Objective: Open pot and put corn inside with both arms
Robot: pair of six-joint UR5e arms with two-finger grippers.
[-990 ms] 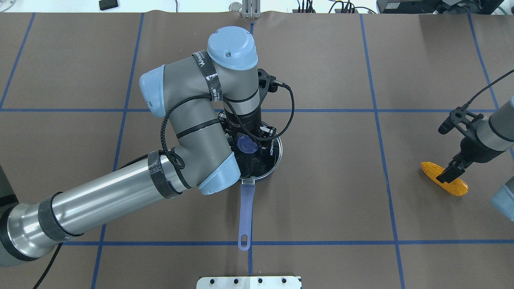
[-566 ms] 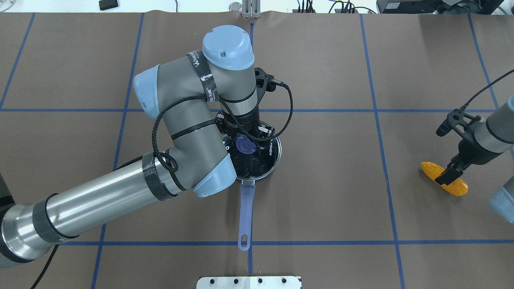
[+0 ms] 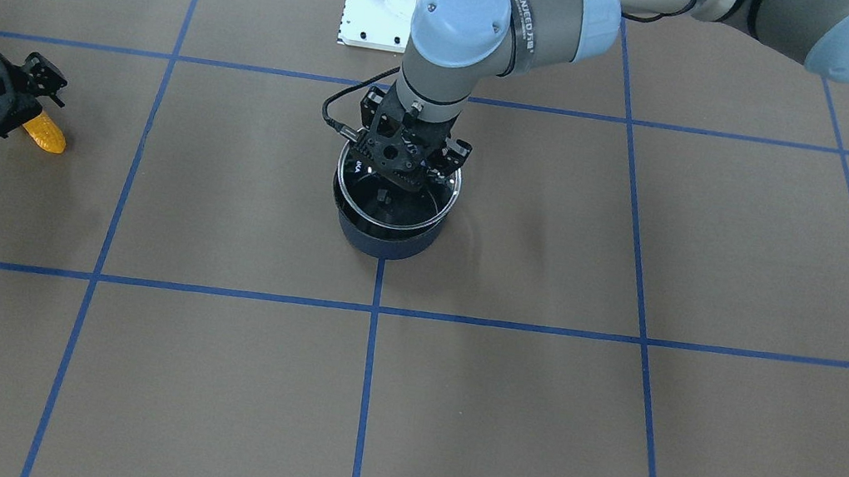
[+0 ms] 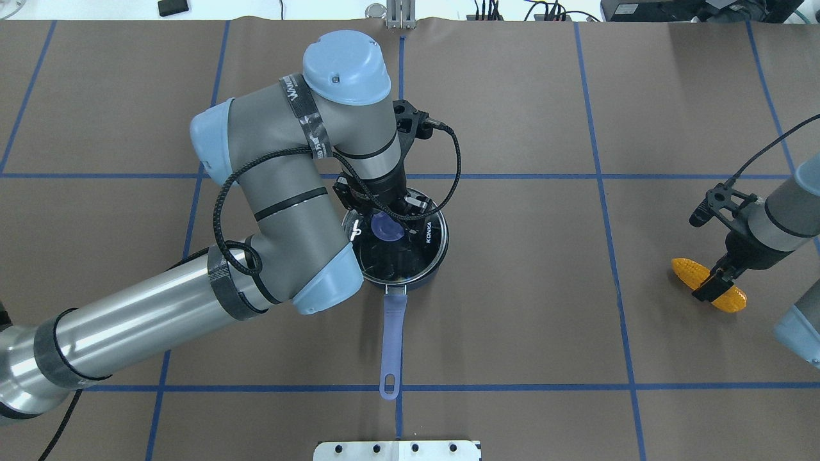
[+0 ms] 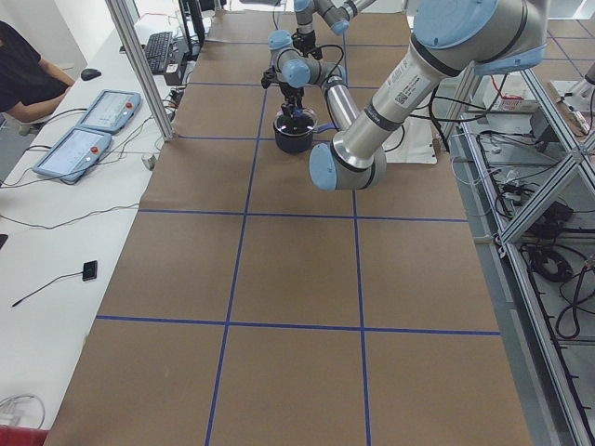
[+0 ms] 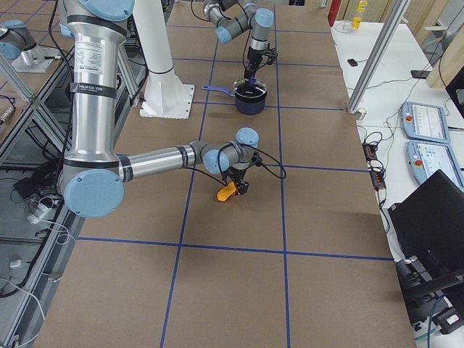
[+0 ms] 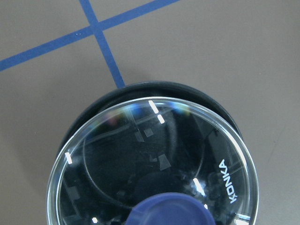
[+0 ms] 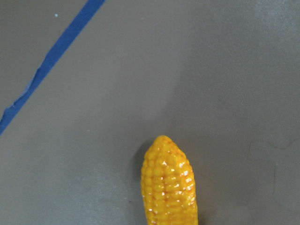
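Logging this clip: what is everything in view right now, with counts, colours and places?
pot: 1, dark navy with lavender handle, table centre, under the left gripper.
lid: 1, clear glass with blue knob, over the pot, offset from its rim.
corn: 1, orange-yellow, on the table at the robot's right.
table: 1, brown cover with blue tape grid.
base plate: 1, white, robot's edge of the table.
pendants: 2, grey-blue, side bench.
person: 1, dark top, at that bench.
left gripper: 1, black, shut on the lid's knob.
right gripper: 1, black, down on the corn's middle; wide open.
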